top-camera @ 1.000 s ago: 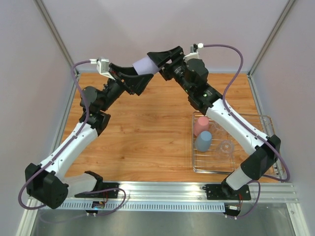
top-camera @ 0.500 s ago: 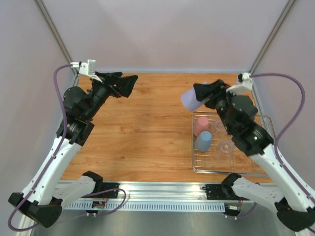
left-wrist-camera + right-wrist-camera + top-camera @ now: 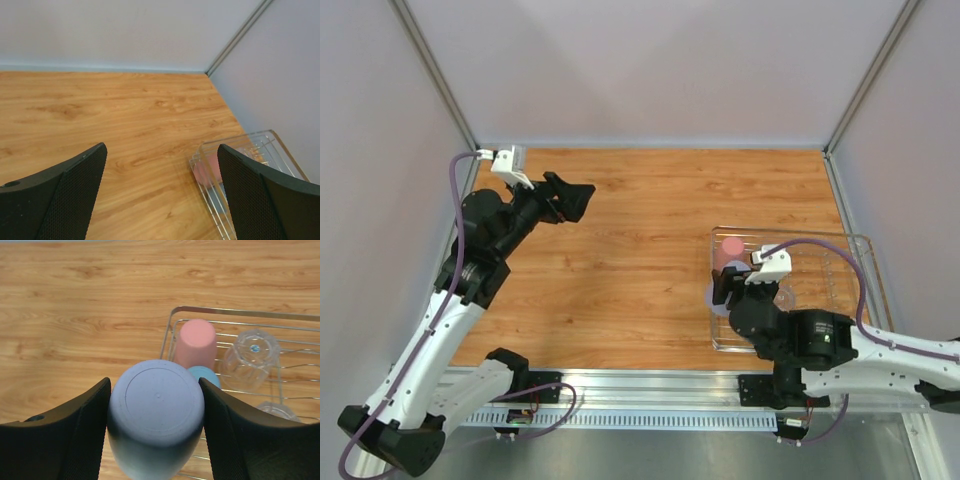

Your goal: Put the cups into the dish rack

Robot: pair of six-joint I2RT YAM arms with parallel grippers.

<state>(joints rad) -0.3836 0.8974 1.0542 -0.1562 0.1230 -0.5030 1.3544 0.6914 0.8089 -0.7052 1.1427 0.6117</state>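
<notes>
Lavender cup (image 3: 156,412), likely light, stiff and slick, sits clamped across its sides by the right gripper (image 3: 154,390) over the dish rack (image 3: 240,313) edge (left gripper (image 3: 160,155) gapes wide, empty).

The top camera looks down from above and behind the arm bases, taking in table (image 3: 640,250) and dish rack (image 3: 835,285). The left wrist camera looks forward between the left fingers (image 3: 65,195), rack beyond the right-hand one. The right wrist camera sits close over the rack, just past the right fingers (image 3: 55,440). All three seemingly share the pink cup (image 3: 197,342).
</notes>
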